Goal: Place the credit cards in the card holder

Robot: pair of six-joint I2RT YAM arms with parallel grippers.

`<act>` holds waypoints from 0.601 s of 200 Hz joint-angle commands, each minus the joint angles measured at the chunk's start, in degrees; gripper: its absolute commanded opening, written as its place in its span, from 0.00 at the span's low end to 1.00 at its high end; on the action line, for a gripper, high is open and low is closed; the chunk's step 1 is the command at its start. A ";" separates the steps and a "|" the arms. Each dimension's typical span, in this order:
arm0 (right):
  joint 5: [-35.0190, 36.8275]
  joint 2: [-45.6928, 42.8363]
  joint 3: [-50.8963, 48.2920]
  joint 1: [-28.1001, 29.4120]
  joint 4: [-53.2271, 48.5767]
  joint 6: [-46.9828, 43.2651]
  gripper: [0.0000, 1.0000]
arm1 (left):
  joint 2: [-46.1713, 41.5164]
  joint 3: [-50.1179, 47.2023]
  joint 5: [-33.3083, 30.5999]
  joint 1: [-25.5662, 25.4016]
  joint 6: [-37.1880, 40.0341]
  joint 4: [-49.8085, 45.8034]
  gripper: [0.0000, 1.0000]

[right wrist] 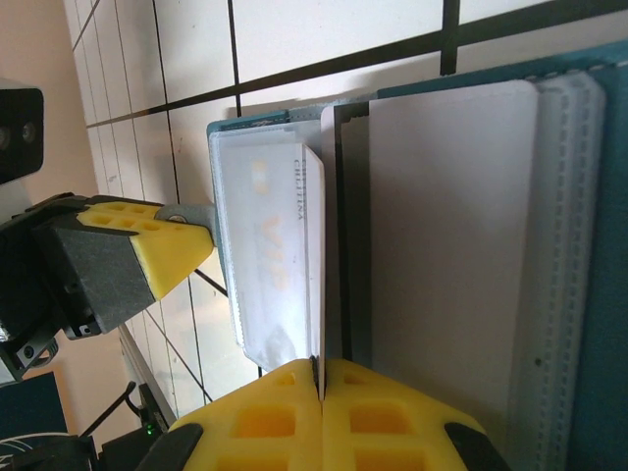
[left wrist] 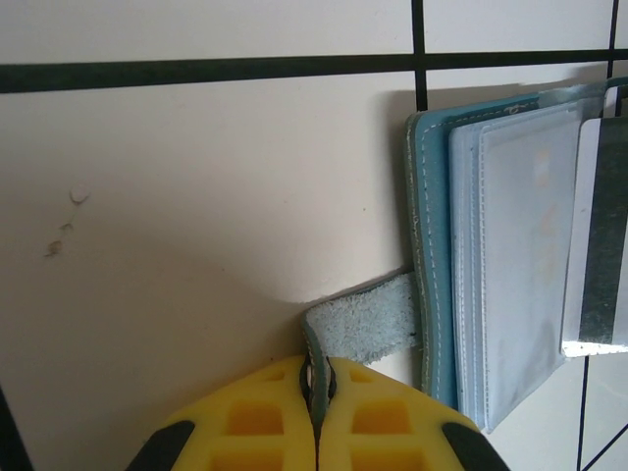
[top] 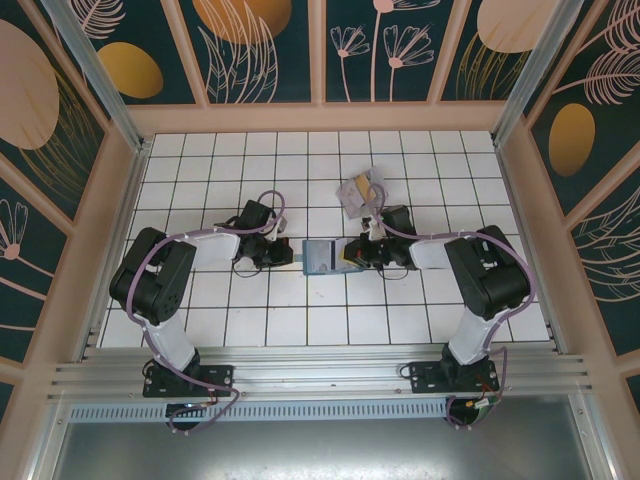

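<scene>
Left claw (left wrist: 316,381): pinched shut on the pale suede strap tab (left wrist: 368,324) of the small teal-blue bifold card holder (left wrist: 434,245), probably pinning it open and flat.
Holder position: mid-table, between both claws.
Right claw (right wrist: 319,371): clamped on one edge of a thin pale-grey striped card (right wrist: 442,245), lined up over the pockets, likely for insertion.
Loose credit cards (top: 360,190): silvery-and-gold bunch, far side.
Writing: faint print on the pocketed card, unreadable.

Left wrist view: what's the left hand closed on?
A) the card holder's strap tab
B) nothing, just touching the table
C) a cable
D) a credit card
A: the left hand is pinched shut on the pale suede strap tab sticking out of the card holder at its teal edge.
</scene>
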 commanded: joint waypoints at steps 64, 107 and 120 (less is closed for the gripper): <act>-1.09 3.06 1.35 0.94 -2.34 -1.18 0.00 | -0.25 -1.22 0.98 -1.27 -0.83 1.06 0.01; 0.98 3.37 1.33 0.64 -1.59 0.50 0.00 | -0.44 -1.30 1.01 -1.52 -0.95 1.24 0.01; 0.38 4.17 2.06 0.67 -2.49 0.32 0.00 | -0.42 -1.28 0.97 -1.55 -1.02 1.33 0.01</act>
